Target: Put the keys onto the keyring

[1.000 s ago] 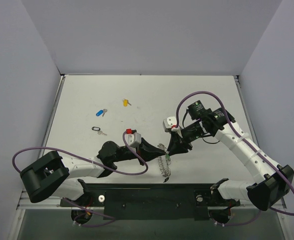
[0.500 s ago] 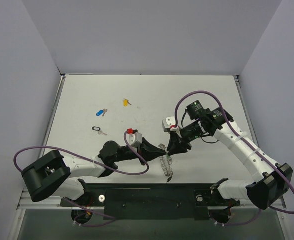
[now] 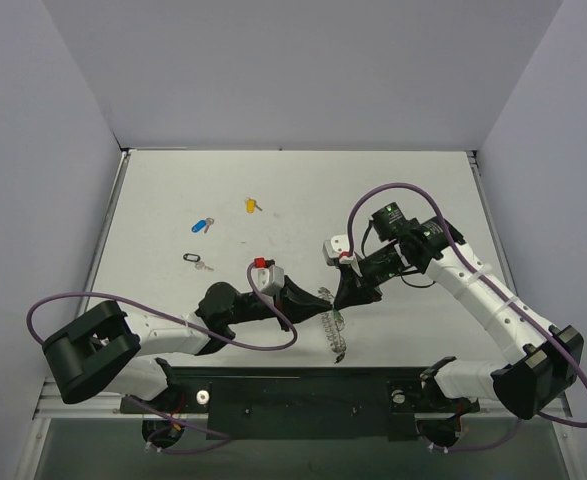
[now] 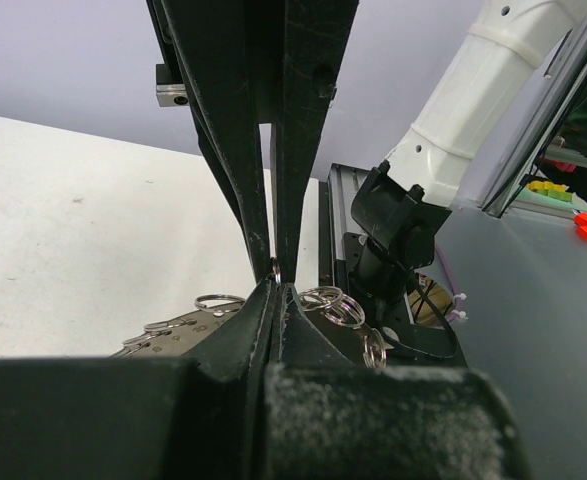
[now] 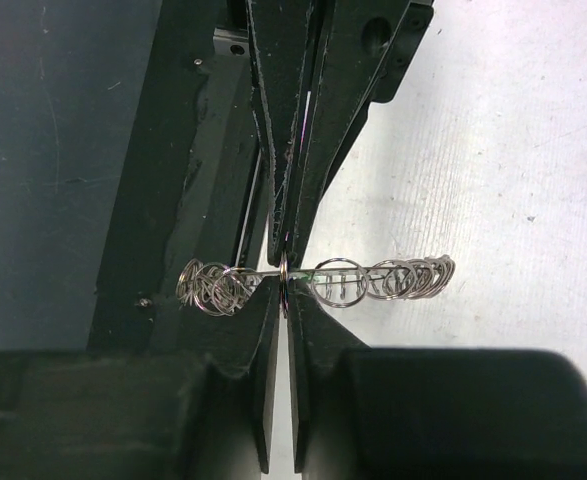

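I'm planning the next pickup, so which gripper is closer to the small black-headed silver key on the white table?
Left. The left gripper sits to the black-headed key's right; the right gripper lies farther right, both at the wire-looped metal keyring.

A white table (image 3: pixel 423 190) sits between pale walls (image 3: pixel 303 70); a black plate (image 3: pixel 303 395) spans its near edge. A grey surface (image 3: pixel 63 450) shows beyond.

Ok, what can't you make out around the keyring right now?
- Top view: left gripper and right gripper cover where they meet the keyring; a greenish speck there is too small to name.
- Left wrist view: closed fingers hide most of the keyring; only some loops show.
- Right wrist view: fingers hide the keyring's pinched stretch.
- Blue key, yellow key, black key: top view only, too tiny for detail.
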You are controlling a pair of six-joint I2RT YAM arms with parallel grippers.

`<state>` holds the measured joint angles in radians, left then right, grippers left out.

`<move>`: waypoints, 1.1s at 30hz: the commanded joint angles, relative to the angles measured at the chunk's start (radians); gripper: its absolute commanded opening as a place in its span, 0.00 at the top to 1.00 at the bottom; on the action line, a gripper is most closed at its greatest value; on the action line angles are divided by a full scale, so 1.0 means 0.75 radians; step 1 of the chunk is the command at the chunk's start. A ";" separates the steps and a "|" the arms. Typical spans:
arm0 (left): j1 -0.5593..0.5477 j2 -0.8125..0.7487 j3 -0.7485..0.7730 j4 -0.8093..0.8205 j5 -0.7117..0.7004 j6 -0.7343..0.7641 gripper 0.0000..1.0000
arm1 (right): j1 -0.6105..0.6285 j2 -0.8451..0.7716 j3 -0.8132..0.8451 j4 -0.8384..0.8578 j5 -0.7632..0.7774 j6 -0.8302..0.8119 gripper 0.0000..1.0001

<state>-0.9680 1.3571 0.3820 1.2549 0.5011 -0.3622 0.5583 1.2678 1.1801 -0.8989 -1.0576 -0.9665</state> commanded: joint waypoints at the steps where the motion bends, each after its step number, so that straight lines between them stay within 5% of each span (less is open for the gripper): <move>1: -0.006 -0.018 0.065 0.256 -0.018 -0.006 1.00 | 0.012 -0.003 -0.007 -0.020 -0.032 0.000 1.00; 8: 0.000 -0.012 0.071 0.194 -0.046 -0.065 1.00 | 0.014 -0.032 0.012 -0.018 0.030 0.076 1.00; 10: 0.000 -0.024 0.067 0.160 -0.061 -0.092 0.86 | 0.012 -0.036 0.022 -0.012 0.060 0.127 1.00; 13: 0.000 -0.101 0.059 0.066 -0.097 -0.118 0.52 | 0.010 -0.038 0.046 -0.018 0.140 0.202 1.00; 16: -0.004 -0.226 0.067 -0.248 -0.185 -0.076 0.40 | 0.010 -0.044 0.085 -0.096 0.240 0.195 1.00; 23: -0.094 -0.445 0.269 -1.040 -0.437 0.284 0.34 | 0.010 0.019 0.247 -0.341 0.402 0.068 1.00; 33: -0.262 -0.210 0.478 -1.023 -0.594 0.599 0.41 | -0.004 0.050 0.290 -0.432 0.424 0.033 1.00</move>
<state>-1.1469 1.1503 0.6876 0.4900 0.1127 -0.0296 0.5598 1.3067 1.3693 -1.1526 -0.7349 -0.9245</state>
